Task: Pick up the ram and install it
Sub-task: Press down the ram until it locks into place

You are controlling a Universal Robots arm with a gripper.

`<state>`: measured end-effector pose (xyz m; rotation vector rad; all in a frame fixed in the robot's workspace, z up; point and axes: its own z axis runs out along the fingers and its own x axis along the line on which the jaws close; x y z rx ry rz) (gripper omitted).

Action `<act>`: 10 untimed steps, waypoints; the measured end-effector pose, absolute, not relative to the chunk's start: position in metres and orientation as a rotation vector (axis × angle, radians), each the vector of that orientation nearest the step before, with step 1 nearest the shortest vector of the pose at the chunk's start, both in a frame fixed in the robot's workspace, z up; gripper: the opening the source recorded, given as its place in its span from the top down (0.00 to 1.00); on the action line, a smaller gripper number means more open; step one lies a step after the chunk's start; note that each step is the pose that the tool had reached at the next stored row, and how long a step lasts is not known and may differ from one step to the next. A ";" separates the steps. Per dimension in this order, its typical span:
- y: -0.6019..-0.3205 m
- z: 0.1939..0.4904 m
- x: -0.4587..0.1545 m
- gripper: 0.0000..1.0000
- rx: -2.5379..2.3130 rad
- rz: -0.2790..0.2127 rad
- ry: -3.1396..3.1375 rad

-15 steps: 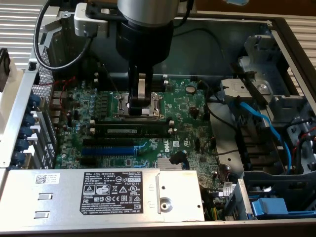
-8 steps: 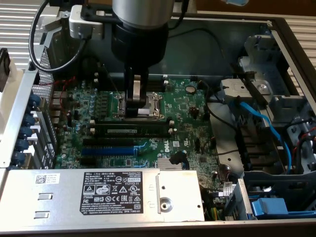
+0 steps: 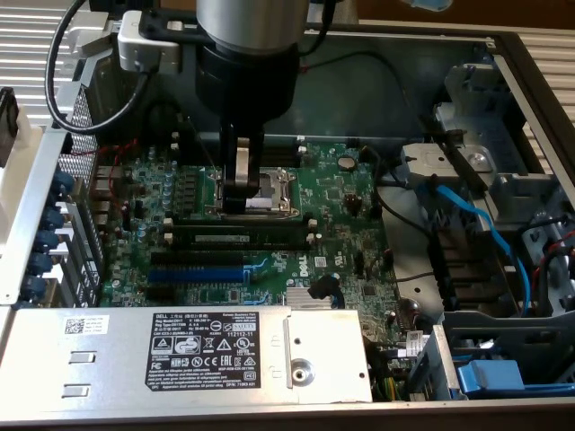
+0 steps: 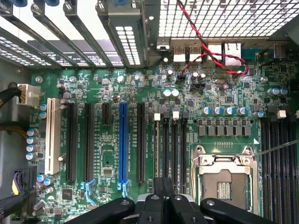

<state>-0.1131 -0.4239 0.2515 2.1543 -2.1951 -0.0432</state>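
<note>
End effector (image 3: 240,190) closed, holding nothing, above the CPU socket (image 3: 269,190); ram (image 3: 235,239) sits in a slot on the motherboard (image 3: 341,233).

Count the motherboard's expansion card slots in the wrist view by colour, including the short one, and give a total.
White slot: 1
Blue slot: 1
Black slots: 4
Total: 6
</note>
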 end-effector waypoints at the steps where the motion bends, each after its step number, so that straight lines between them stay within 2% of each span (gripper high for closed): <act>1: -0.424 0.251 -0.113 0.90 2.154 -0.043 -2.195; 10: -0.424 0.250 -0.114 0.90 2.157 -0.048 -2.197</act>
